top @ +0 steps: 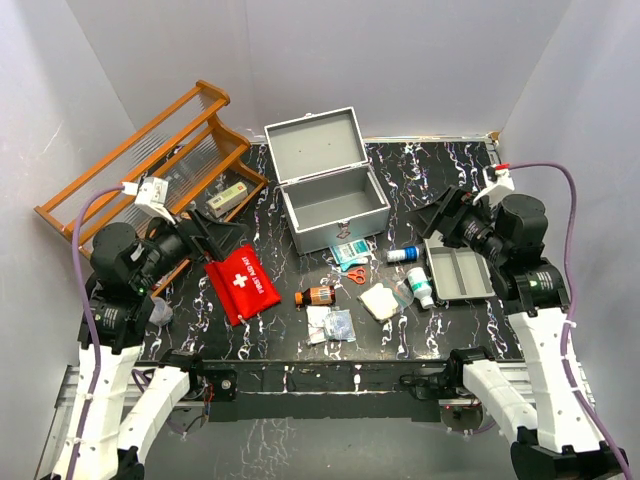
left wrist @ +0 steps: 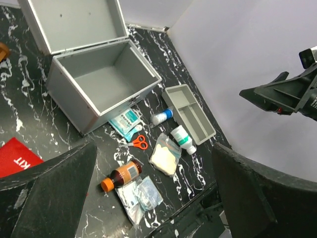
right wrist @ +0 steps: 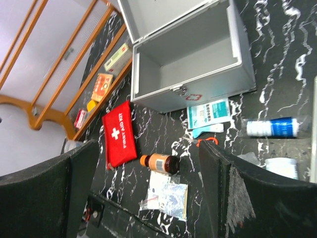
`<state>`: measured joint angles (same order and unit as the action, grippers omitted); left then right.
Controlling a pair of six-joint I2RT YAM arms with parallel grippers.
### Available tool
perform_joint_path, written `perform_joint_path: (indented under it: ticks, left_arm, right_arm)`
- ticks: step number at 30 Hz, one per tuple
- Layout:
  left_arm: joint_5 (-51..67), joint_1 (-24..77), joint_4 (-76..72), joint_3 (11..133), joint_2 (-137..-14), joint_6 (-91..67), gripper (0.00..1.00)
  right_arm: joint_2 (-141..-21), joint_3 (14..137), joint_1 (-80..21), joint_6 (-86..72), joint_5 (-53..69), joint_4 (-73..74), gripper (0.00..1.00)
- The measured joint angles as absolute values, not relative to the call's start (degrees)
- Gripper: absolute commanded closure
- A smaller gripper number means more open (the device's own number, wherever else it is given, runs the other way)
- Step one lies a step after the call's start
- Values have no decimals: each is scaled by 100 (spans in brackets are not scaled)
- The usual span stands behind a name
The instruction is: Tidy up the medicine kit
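**Q:** Top view: where does the medicine kit [top: 338,232] stand?
**A:** Rear centre of the black marbled worktop [top: 425,170]. It is a grey metal box with its lid hinged back, its grey floor in full view and its latch side facing the arms.

**Q:** Which items lie in front of it?
**A:** A teal-printed packet [top: 349,252] sits at the front wall, with small orange-handled scissors [top: 357,272] just beside it. Nearer the arms are a brown bottle with an orange cap [top: 316,296] on its side, clear sachets [top: 330,323] and a gauze pad in a clear bag [top: 381,300]. To the right a blue-and-white tube [top: 403,255] and a white bottle with green marking [top: 420,287] both lie flat. Just beside them is a shallow grey divided tray [top: 458,273].

**Q:** And to the left?
**A:** A red first-aid pouch [top: 243,283] with a white cross lies flat. Behind it a wooden rack [top: 150,165] carries small boxes.

**Q:** What is the state of each hand?
**A:** The left hand [top: 222,238] hangs above the far corner of the pouch. In its wrist view the fingers are spread wide with nothing between them. The right hand [top: 437,215] hangs near the far end of the tray, its fingers slightly less wide and nothing held. Neither hand touches the kit.
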<state>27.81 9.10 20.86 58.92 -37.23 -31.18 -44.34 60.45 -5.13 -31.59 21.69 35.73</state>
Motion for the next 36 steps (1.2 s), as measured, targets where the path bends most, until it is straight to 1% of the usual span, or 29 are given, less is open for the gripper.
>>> perform_joint_path:
  ticks: [5, 7, 10, 11, 13, 14, 16, 20, 24, 28, 32, 36]
  left_arm:
    - [2596, 910, 2346, 5629, -3739, -3009, 1]
    - [2578, 910, 2484, 5494, -3837, -2912, 4]
    - [2486, 910, 2672, 5284, -4160, -2923, 13]
    - [2379, 910, 2742, 5192, -4283, -2987, 17]
    - [2097, 910, 2836, 4969, -4480, -3183, 29]
    - [1911, 910, 2902, 4821, -4576, -3312, 33]
    - [1485, 910, 3068, 4534, -4759, -3577, 40]
    - [720, 910, 3234, 4158, -5129, -4007, 52]
    - [34, 910, 3208, 3830, -5454, -4329, 58]
    - [-364, 910, 2991, 3474, -5800, -4530, 65]
    - [-613, 910, 2692, 3175, -6132, -4648, 69]
    - [-663, 910, 2429, 2919, -6331, -4672, 67]
  right_arm:
    - [-4766, 5804, -515, -3133, 2805, 3404, 20]
    - [-4982, 5688, -517, -3111, 3068, 3308, 20]
    - [-5242, 5384, -558, -3116, 3284, 3192, 22]
    - [-5297, 5286, -600, -3122, 3295, 3181, 24]
    - [-5363, 5144, -766, -3138, 3245, 3142, 28]
    - [-5382, 5111, -873, -3146, 3203, 3120, 31]
    - [-5465, 5083, -1280, -3168, 2939, 3063, 34]
    - [-5743, 5083, -2303, -3264, 2259, 2816, 43]
    - [-6075, 5083, -3227, -3402, 1496, 2644, 53]
    - [-6344, 5089, -3988, -3516, 805, 2526, 57]
    - [-6726, 5181, -4716, -3616, 266, 2469, 60]
    - [-7142, 5330, -5258, -3680, -36, 2311, 60]
